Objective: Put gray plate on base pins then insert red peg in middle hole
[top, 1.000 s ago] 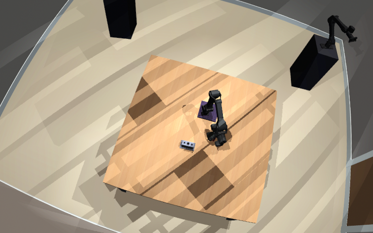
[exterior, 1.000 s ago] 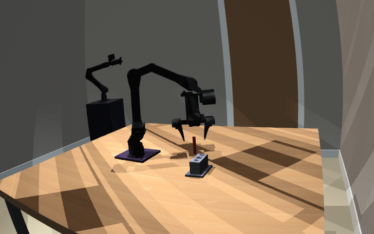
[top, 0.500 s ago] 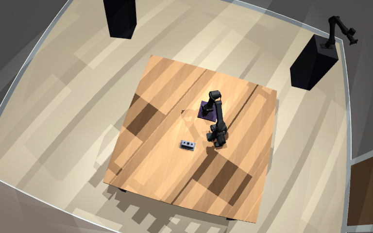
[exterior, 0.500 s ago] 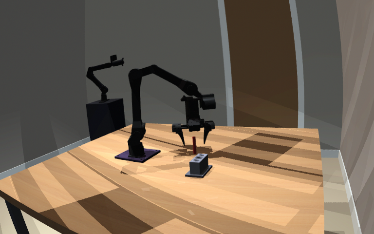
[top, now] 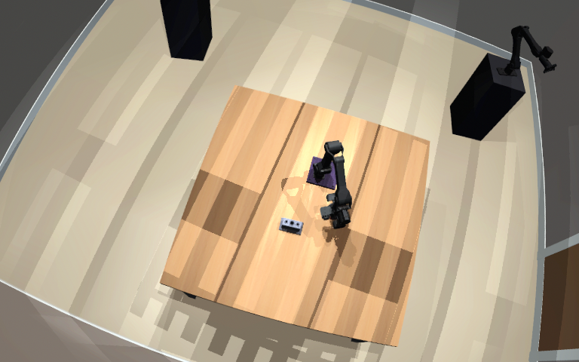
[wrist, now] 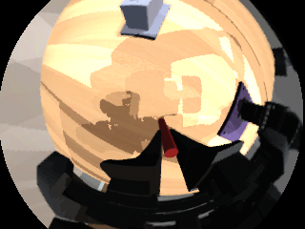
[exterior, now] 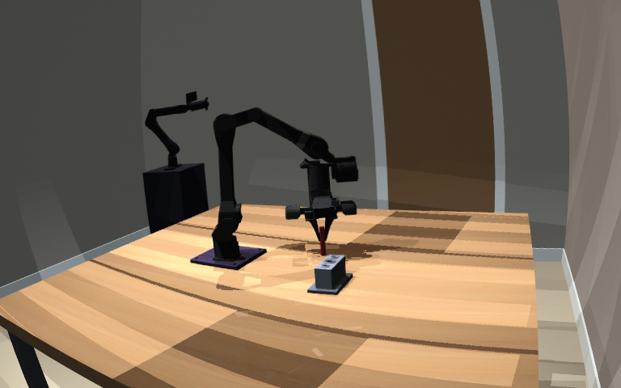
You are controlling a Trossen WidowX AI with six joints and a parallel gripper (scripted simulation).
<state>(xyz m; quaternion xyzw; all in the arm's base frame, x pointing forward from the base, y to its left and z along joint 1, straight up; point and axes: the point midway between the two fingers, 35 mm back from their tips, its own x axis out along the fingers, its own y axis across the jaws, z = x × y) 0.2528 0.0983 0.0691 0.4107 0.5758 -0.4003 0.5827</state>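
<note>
The gray plate [top: 292, 227] [exterior: 330, 272] [wrist: 135, 17] looks like a thick block with a row of three holes in its top. It sits level on the thin-edged base [exterior: 349, 277] [wrist: 157, 30]. The base's pins cannot be made out. The red peg [exterior: 323, 250] [wrist: 170, 150] stands upright on the table behind the plate in the exterior view. My gripper [exterior: 322, 238] [wrist: 164, 132] points down and is shut on the peg's upper part. In the top view the arm hides the peg and fingertips.
The arm's purple mounting plate [top: 311, 176] [exterior: 201, 260] [wrist: 228, 130] is on the wooden table [top: 273, 273] [exterior: 411, 310]. A second arm [top: 516, 47] [exterior: 160, 132] stands on a black pedestal [top: 473, 102] [exterior: 174, 196] away from the table. Another black pedestal [top: 187, 32] stands at the upper left.
</note>
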